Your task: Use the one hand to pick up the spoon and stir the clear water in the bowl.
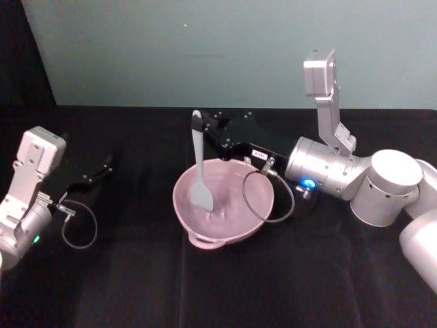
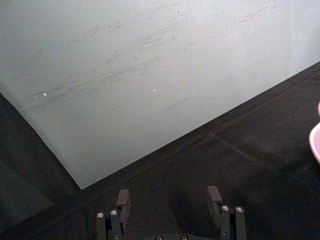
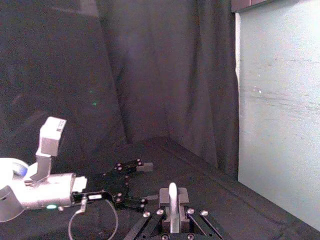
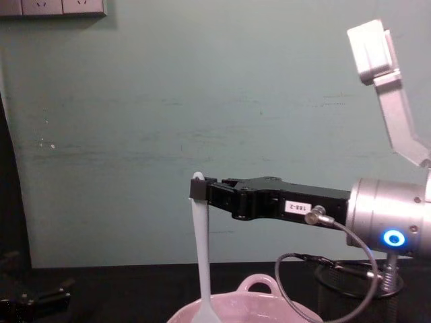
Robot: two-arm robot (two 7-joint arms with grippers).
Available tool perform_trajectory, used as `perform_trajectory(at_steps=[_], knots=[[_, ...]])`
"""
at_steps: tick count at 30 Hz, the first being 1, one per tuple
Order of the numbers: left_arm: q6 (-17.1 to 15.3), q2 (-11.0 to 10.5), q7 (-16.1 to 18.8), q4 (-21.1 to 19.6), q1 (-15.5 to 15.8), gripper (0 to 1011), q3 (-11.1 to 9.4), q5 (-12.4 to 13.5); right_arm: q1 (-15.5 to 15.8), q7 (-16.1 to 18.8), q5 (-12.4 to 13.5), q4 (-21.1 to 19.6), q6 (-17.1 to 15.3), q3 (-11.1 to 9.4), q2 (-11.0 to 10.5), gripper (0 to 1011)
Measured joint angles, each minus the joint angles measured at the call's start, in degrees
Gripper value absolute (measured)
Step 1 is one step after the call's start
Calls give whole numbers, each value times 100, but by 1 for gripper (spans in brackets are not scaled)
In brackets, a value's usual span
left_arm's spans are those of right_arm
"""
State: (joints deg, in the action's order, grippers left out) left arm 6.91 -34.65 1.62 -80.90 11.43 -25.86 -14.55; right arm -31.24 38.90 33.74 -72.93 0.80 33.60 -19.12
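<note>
The right pincer [image 1: 198,123] was clamped shut on the top end of the spoon [image 1: 199,165], its long black fingers reaching level above the far rim of the bowl [image 1: 235,179]. In the chest view, the right pincer [image 4: 199,190] gripped the handle just under its tip, and the spoon [image 4: 201,249] hung nearly upright down into the bowl [image 4: 269,311]. In the right wrist view, the white handle [image 3: 172,197] stood pinched between the two fingers.

The flat blade sat left of the bowl's centre, dipped into the water [image 1: 231,205]; whether it touched the bottom could not be told. Behind the fingers, the silver wrist carried a glowing blue ring [image 4: 393,237] to the bowl's right, and a grey cable [image 1: 273,205] looped over the bowl's right rim. A black mesh cup [image 4: 350,299] stood just right of the bowl.

The left pincer [image 1: 102,167] hung well to the bowl's left above the black tablecloth [image 1: 273,287], its fingers [image 2: 122,200] spread apart and holding nothing.
</note>
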Motion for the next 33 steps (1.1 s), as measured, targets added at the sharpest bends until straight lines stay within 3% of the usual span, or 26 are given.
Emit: perform_trajectory(at_steps=[7,14,27,33], knots=[[0,0,0,0,0,1011,0,0,-340,126,5,649,141,-11,211,100],[0,0,0,0,0,1011,0,0,-392,83,11,819,185,-166,159,100],[0,0,0,0,0,1011,0,0,260,-307,87,-84,77,-545,-382,100],[0,0,0,0,0,1011,0,0,582,-415,125,-506,2,-612,-542,100]])
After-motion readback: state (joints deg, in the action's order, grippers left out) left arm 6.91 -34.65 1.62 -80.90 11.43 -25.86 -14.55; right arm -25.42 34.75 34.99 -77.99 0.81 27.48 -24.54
